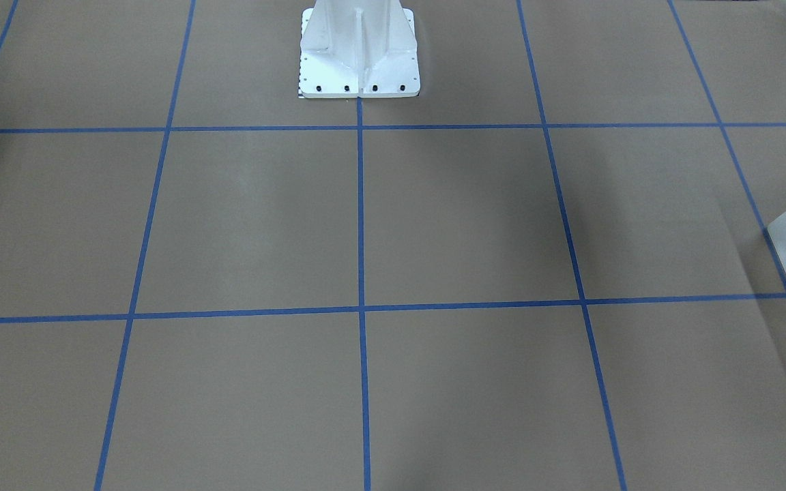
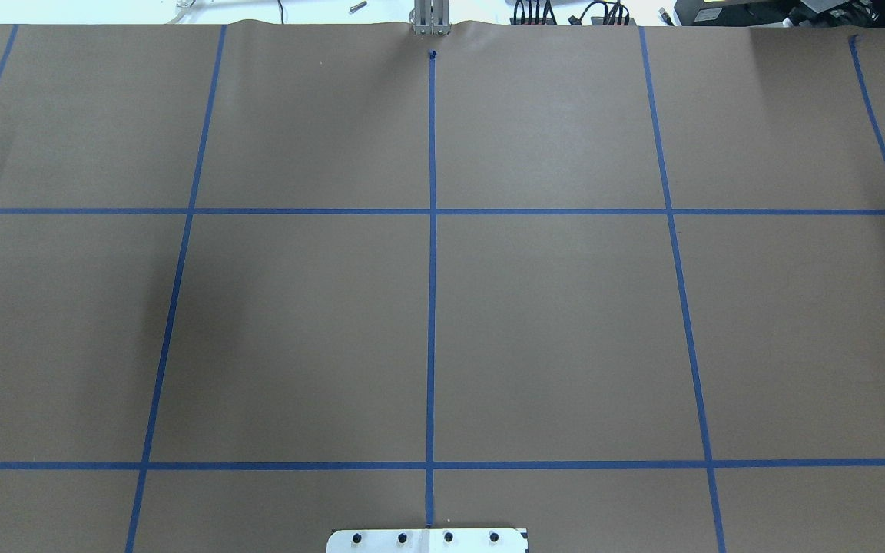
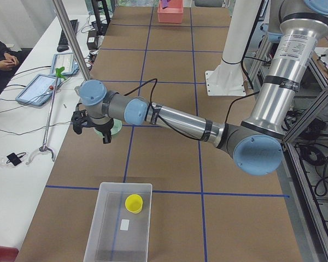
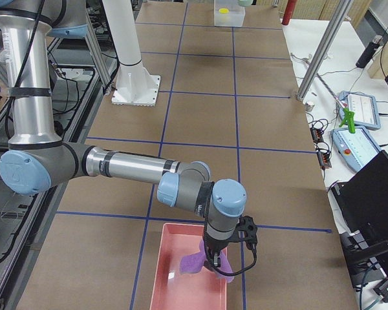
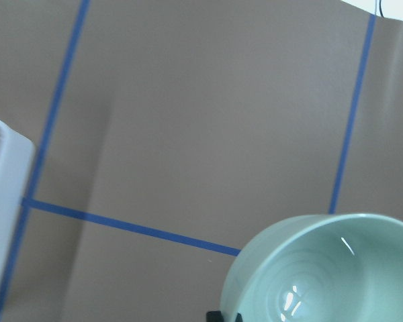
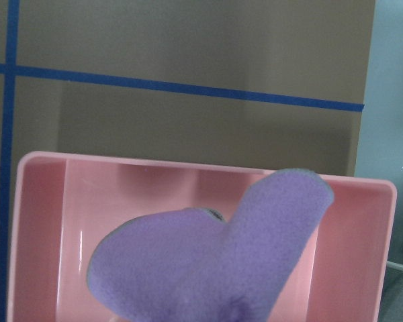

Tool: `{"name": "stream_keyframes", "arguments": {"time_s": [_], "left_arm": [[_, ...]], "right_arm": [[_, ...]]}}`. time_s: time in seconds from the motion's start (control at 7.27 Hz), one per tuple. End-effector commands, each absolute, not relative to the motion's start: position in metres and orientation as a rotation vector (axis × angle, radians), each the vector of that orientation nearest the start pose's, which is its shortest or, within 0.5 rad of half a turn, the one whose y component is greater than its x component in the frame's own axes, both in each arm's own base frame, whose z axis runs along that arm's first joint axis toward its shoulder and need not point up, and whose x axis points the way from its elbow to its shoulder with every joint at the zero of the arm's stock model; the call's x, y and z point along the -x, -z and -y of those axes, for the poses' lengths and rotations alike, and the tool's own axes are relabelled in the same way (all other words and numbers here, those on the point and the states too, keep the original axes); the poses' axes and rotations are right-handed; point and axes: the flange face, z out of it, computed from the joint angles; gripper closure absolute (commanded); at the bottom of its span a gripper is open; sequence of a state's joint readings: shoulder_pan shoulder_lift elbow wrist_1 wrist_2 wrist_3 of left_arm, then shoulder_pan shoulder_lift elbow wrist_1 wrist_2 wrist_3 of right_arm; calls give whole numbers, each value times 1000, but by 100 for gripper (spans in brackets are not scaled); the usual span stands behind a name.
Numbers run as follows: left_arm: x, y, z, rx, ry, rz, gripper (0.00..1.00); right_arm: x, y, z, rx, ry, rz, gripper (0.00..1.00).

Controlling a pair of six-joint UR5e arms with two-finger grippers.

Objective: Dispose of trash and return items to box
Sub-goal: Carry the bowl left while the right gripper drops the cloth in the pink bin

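My left gripper (image 3: 95,131) is shut on the rim of the pale mint-green bowl (image 5: 322,275) and holds it above the table, just beyond the box's far end. The bowl also shows in the exterior left view (image 3: 117,127). The translucent white box (image 3: 106,229) has the yellow cup (image 3: 134,203) standing inside it. The box's corner shows at the left edge of the left wrist view (image 5: 3,194). My right gripper (image 4: 218,261) is shut on a purple soft piece (image 6: 215,261) and holds it over a pink tray (image 4: 174,284).
The white robot pedestal (image 1: 359,54) stands at the table's edge, midway along a long side. A metal pole (image 3: 71,38) rises at the table's edge beside the operators' desk with tablets (image 3: 44,87). A person (image 3: 3,54) sits there. Blue tape lines grid the brown table.
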State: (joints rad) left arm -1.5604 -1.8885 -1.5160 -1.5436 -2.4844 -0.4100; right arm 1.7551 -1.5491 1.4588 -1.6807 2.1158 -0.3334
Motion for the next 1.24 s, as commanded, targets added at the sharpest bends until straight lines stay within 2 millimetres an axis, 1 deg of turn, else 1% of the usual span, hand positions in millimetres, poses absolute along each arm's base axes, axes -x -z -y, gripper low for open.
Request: {"name": "stream_keyframes", "arguments": {"time_s": [0.0,0.14,0.28,0.41,0.55,0.69,0.83,0.96,1.1], "left_arm": [[96,-546,631,-48,223,-897,100],[115,-557,628,-71,217,-847,100],[132,-570,626,-80,231,-798,100],[152,-588,622,-66,255,-768,100],[171,-624,614,-25,294,-753,100],[176,-659,600,24,332,-754,100],[183,-687,584,83,409,-760,100],[178,-711,562,107,516,-766,100],[172,-746,538,94,648,-771,100]], "right_arm": [[-162,-736,426,30,102,569,0],[-161,-723,422,5,105,565,0],[-161,-712,425,-17,106,569,0],[-154,-697,433,-57,103,646,0],[-138,-662,444,-118,115,748,0],[-125,-634,448,-139,91,779,0],[-108,-600,453,-144,49,788,0],[-86,-564,456,-145,26,808,0],[-60,-527,456,-130,-1,818,0]]}}
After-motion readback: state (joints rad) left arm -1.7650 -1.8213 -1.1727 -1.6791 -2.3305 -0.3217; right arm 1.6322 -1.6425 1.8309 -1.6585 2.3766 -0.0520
